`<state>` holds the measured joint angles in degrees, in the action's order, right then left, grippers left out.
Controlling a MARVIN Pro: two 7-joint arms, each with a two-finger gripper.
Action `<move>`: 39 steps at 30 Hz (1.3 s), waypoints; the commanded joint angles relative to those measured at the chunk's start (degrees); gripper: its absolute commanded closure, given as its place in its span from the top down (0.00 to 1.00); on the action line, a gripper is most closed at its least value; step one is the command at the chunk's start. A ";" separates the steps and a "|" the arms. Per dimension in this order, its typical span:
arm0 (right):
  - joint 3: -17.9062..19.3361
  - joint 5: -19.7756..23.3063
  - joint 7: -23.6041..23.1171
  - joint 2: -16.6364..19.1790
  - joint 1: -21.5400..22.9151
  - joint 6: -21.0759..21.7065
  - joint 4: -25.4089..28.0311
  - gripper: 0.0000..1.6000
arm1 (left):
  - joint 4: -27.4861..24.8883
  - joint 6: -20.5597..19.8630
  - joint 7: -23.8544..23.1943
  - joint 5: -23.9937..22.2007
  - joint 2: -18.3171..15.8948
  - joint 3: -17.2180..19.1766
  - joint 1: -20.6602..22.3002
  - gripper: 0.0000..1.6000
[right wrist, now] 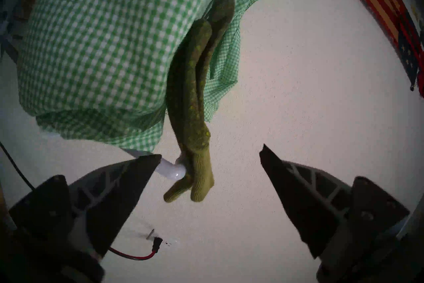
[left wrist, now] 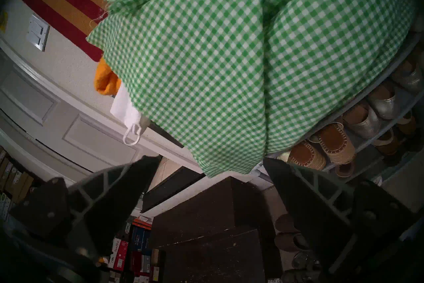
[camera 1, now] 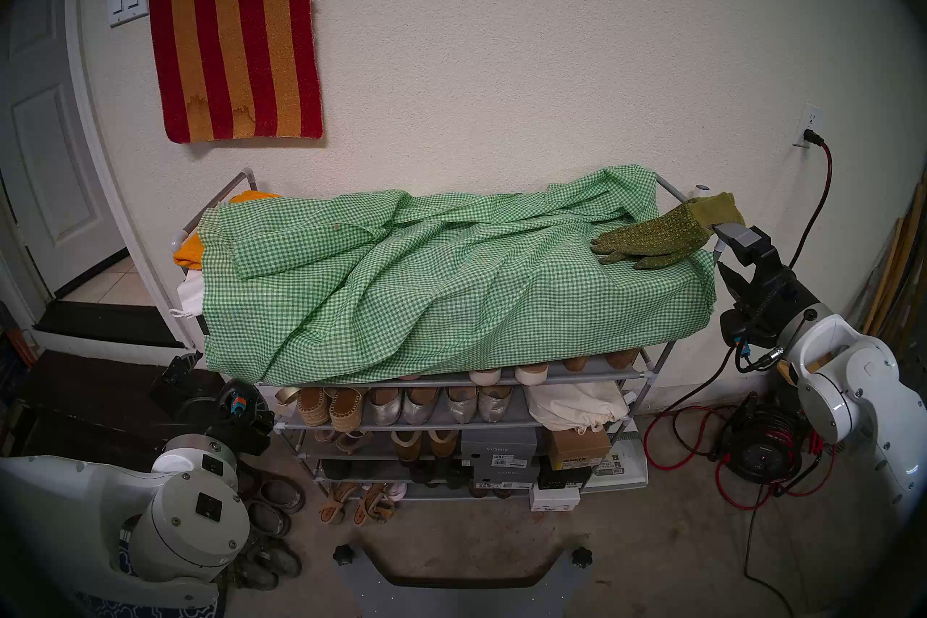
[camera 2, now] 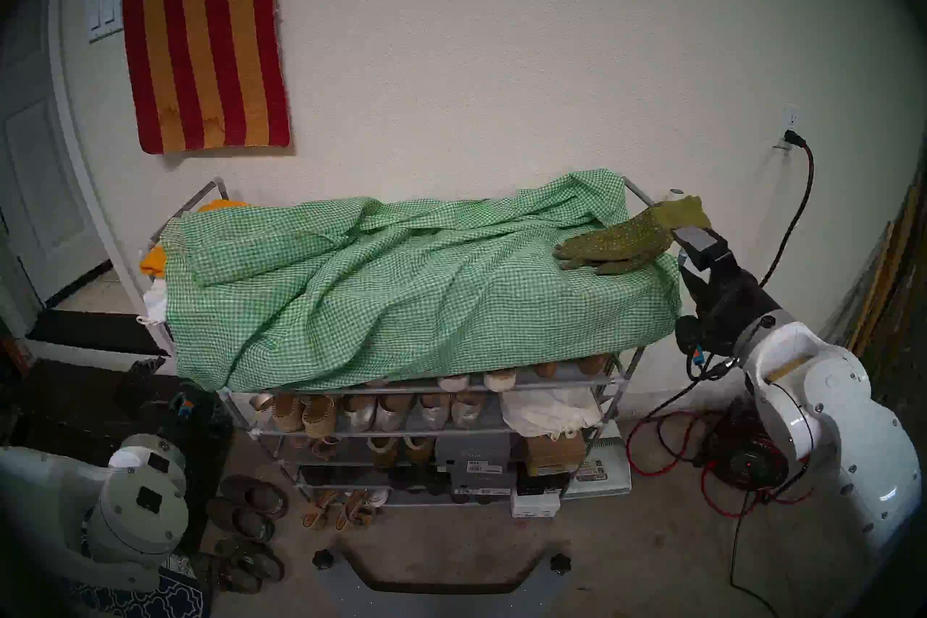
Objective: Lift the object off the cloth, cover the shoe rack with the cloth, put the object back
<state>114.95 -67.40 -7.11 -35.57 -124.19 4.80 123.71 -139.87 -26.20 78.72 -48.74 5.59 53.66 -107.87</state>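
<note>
Gloves [camera 1: 667,233] rest on gingham cloth [camera 1: 451,281] at the shoe rack's [camera 1: 577,373] right end, cuffs overhanging the rail. Right gripper [right wrist: 210,154], spread wide, holds nothing; they could slip off. Left gripper [left wrist: 211,160] also gapes empty.

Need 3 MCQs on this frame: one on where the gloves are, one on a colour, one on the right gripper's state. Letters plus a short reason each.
1. Where do the gloves lie?
A. on the floor
B. on the checked cloth at the shoe rack's right end
C. on the bottom shelf

2. What colour is the folded fabric showing at the cloth's left edge?
A. orange
B. blue
C. black

3. What is the right gripper doing?
A. shut on the gloves
B. shut on the cloth
C. open, holding nothing

Answers:
1 B, fingers rest on the cloth and cuffs overhang the right rail.
2 A, orange shows in both head views.
3 C, the right wrist view shows its jaws spread, with the cuffs between them untouched.
</note>
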 commanded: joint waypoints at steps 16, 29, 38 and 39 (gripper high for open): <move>-6.10 -3.15 7.07 1.55 4.66 -0.39 -6.73 1.00 | 0.03 -0.10 0.05 0.01 0.14 0.11 0.03 1.00; -5.96 -5.40 8.39 2.40 5.27 0.01 -7.85 1.00 | 0.03 -0.10 0.05 0.01 0.14 0.12 0.03 1.00; -7.43 -6.14 8.18 3.25 7.16 0.37 -8.13 1.00 | 0.03 -0.10 0.05 0.01 0.14 0.12 0.03 1.00; -7.84 -6.16 8.12 3.41 7.59 0.45 -8.23 1.00 | 0.03 -0.10 0.05 0.01 0.14 0.12 0.03 1.00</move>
<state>108.61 -73.61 1.15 -33.02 -118.53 4.97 115.62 -139.87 -26.21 78.72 -48.74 5.59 53.67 -107.87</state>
